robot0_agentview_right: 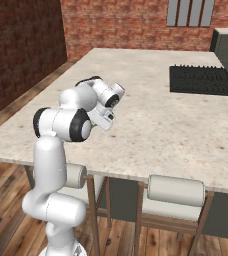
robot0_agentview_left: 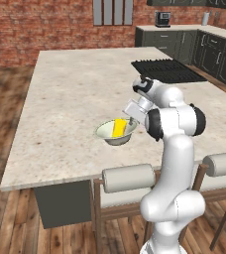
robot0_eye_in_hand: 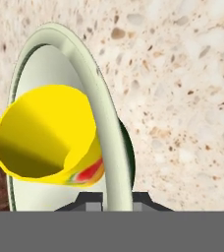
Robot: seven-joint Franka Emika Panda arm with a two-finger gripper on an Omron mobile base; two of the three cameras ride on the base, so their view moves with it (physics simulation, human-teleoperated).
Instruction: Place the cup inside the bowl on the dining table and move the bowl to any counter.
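Observation:
The pale green-white bowl [robot0_agentview_left: 110, 134] rests tilted near the front edge of the dining table [robot0_agentview_left: 65, 99], with the yellow cup [robot0_agentview_left: 119, 127] lying inside it. My gripper [robot0_agentview_left: 131, 120] comes in from the right and is shut on the bowl's right rim. In the hand view the bowl's rim [robot0_eye_in_hand: 104, 113] runs up between my gripper's [robot0_eye_in_hand: 115, 199] two dark fingertips. The cup [robot0_eye_in_hand: 45, 133] lies on its side to the left of that rim, its mouth facing the camera. The speckled table top [robot0_eye_in_hand: 182, 98] lies beyond. I cannot tell whether the bowl's base touches the table.
A black cooktop [robot0_agentview_left: 167, 70] is set into the table's far right. Two cushioned stools [robot0_agentview_left: 130, 178] stand at the table's front edge beside the arm's base. A counter [robot0_agentview_left: 184, 27] with dark cabinets and a coffee machine [robot0_agentview_left: 162, 19] runs along the back right wall.

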